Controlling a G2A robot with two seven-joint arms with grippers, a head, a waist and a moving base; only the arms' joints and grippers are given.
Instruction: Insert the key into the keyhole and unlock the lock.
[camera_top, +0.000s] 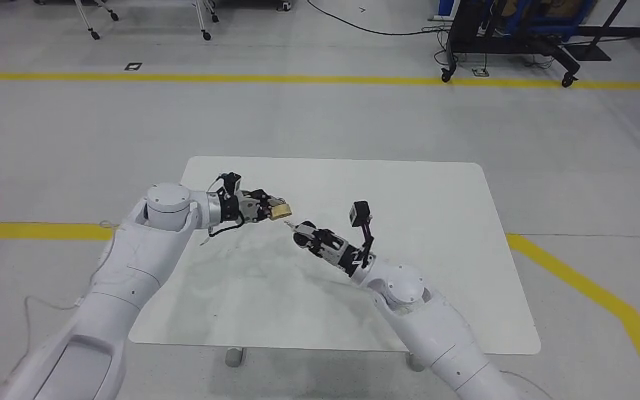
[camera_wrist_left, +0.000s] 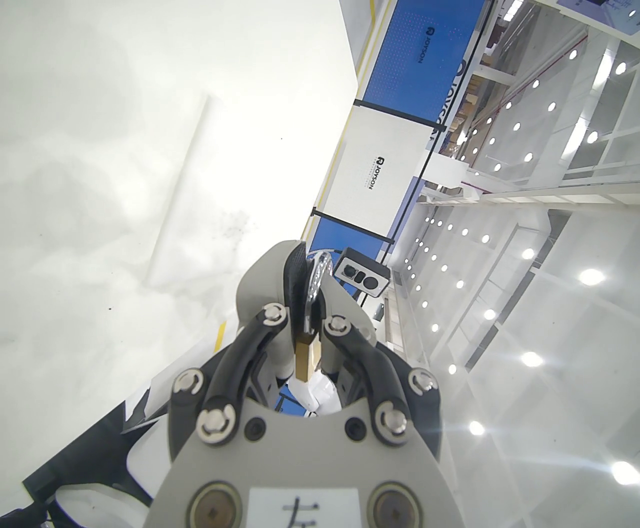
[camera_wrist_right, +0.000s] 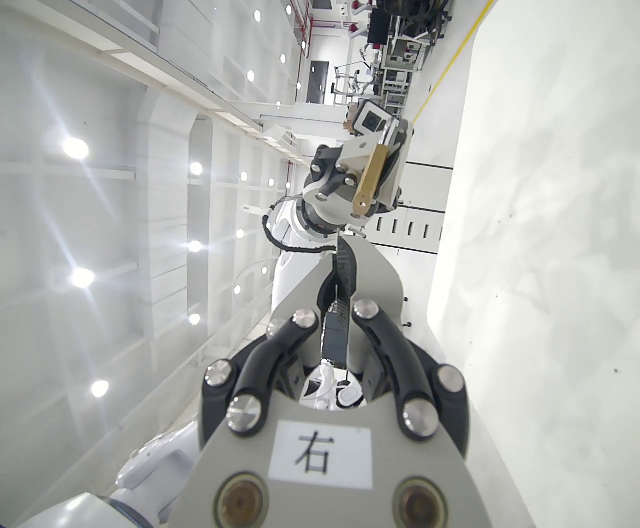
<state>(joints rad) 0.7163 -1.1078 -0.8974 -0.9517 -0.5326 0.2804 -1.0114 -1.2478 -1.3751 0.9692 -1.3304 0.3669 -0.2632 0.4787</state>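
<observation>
My left gripper (camera_top: 266, 208) hangs above the white table (camera_top: 440, 200), shut on a brass padlock (camera_top: 280, 210). Its own wrist view has the brass body (camera_wrist_left: 305, 357) and silver shackle (camera_wrist_left: 317, 280) pinched between the fingers of the left gripper (camera_wrist_left: 306, 257). My right gripper (camera_top: 300, 233) sits a short way from the padlock, pointing at it with its fingers shut. A thin key blade tip (camera_top: 291, 226) pokes out toward the lock; the rest of the key is hidden between the pads. From the right gripper (camera_wrist_right: 345, 247), the padlock (camera_wrist_right: 371, 175) is straight ahead, apart from the fingertips.
The tabletop carries nothing else. Yellow floor lines (camera_top: 300, 78) run behind and beside the table, and a wheeled black frame (camera_top: 510, 45) stands far back on the right.
</observation>
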